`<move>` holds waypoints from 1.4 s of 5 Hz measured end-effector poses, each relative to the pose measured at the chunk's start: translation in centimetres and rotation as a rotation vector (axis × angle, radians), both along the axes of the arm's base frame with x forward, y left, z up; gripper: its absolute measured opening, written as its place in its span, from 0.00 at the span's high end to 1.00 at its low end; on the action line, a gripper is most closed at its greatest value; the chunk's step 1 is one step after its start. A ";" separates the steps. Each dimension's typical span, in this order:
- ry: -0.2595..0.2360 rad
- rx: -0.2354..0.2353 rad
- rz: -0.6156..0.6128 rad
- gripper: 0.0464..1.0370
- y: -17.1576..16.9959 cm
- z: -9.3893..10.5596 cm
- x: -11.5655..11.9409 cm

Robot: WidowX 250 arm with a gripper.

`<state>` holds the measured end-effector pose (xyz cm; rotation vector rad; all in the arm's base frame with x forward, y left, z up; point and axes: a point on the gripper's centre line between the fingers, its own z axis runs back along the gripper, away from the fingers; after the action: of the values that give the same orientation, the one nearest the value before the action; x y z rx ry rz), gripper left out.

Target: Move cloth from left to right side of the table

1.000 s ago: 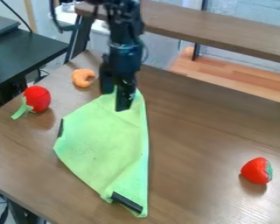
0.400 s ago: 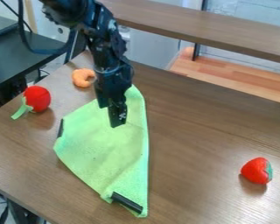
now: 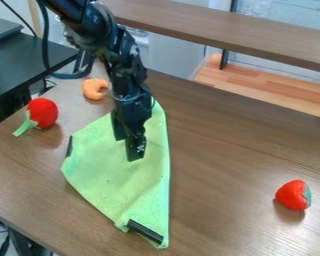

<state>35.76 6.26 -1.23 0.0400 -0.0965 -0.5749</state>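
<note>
The black gripper (image 3: 127, 149) hangs over the upper middle of the green cloth (image 3: 112, 175), its tips pointing down. Whether it touches the fabric I cannot tell. Spread mostly flat, the cloth lies on the left half of the brown table (image 3: 223, 150), narrow at its top end, with dark strips at its left corner and its bottom corner. Part of its upper area is hidden behind the gripper.
A red toy with a green stem (image 3: 42, 112) and an orange curved toy (image 3: 94, 89) lie left of the arm. Far right sits a toy strawberry (image 3: 293, 195). A raised brown shelf (image 3: 236, 30) runs behind the table.
The gripper has moved down the view over the cloth, from its top end toward its middle. The cloth and the toys have stayed in place.
</note>
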 end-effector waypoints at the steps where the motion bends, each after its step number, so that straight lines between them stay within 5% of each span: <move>1: 0.020 -0.003 -0.005 0.04 0.3 -0.9 -0.3; 4: -0.006 0.001 -0.025 0.04 -1.2 -1.3 0.9; 7: 0.003 -0.038 -0.053 0.04 -7.9 -1.0 5.3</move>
<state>41.09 -1.66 -2.22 0.0002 -0.1059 -0.6262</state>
